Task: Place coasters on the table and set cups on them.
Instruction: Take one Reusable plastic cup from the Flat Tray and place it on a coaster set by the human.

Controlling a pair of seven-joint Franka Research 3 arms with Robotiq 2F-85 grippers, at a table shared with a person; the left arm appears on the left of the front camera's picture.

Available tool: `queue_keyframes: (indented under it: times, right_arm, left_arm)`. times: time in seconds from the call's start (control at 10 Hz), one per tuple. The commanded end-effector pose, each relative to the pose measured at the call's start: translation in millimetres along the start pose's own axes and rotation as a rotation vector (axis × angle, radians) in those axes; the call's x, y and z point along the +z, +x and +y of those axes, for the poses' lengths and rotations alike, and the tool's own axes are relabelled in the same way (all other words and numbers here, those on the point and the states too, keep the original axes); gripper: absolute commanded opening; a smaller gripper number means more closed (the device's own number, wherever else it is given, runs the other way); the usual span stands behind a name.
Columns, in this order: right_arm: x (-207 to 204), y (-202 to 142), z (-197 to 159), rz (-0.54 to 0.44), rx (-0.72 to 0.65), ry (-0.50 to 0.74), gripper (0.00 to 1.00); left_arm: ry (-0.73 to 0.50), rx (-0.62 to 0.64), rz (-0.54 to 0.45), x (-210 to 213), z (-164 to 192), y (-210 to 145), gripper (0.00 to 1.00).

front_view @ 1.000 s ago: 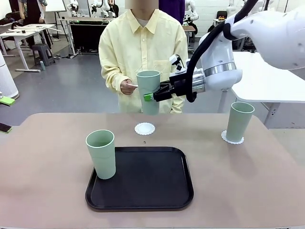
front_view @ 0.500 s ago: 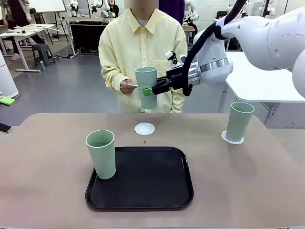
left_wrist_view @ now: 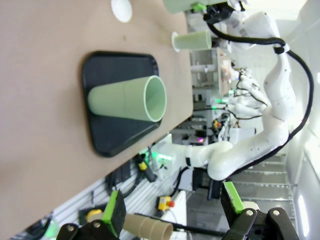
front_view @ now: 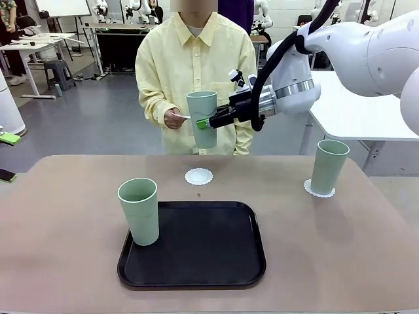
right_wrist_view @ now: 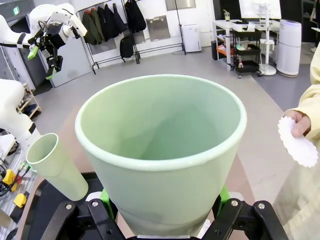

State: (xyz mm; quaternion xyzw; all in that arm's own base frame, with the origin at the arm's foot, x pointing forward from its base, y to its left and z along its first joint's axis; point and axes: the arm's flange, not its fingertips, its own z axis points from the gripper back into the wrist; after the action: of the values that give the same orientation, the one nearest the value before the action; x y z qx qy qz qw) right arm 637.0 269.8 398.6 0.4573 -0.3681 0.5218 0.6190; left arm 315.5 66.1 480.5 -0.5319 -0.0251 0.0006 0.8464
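Fingers point(front_view: 202, 123) of the right gripper point(front_view: 208, 122) clamp the raised cup point(front_view: 202, 104) upright, high beyond the tray point(front_view: 196, 278) and seemingly over the bare coaster point(front_view: 199, 176), probably its landing spot. The left gripper point(left_wrist_view: 173, 204) gapes wide, empty. Right of the tray, a second cup point(front_view: 328, 165) sits on its coaster point(front_view: 319, 192). A third cup point(front_view: 139, 210) waits at the tray's left edge.

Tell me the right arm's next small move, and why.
Probably lower the held cup straight down onto the bare coaster. The right gripper is shut on that cup in the air, seemingly roughly above this coaster, which lies on the table with nothing on it. The right-hand coaster already carries a second cup.
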Motion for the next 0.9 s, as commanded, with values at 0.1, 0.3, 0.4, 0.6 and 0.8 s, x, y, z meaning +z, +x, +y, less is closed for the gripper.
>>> queue_keyframes:
  times: [0.1,0.3,0.4,0.6,0.8]
  right_arm:
    - [-5,-7,-3,0.006,0.086,0.129,0.85]
    - [-10,-23,-20,-0.057,0.180,0.296,0.85]
    - [-13,-30,-22,-0.109,0.222,0.333,0.85]
    - [-20,-42,-21,-0.142,0.274,0.358,0.85]
    - [-27,-52,-29,-0.145,0.291,0.306,0.85]
  left_arm:
    - [-0.020,-0.017,-0.005,0,0,0,1.00]
    - [-0.020,-0.017,-0.005,0,0,0,1.00]
    - [-0.020,-0.017,-0.005,0,0,0,1.00]
    - [-0.020,-0.017,-0.005,0,0,0,1.00]
    - [-0.020,-0.017,-0.005,0,0,0,1.00]
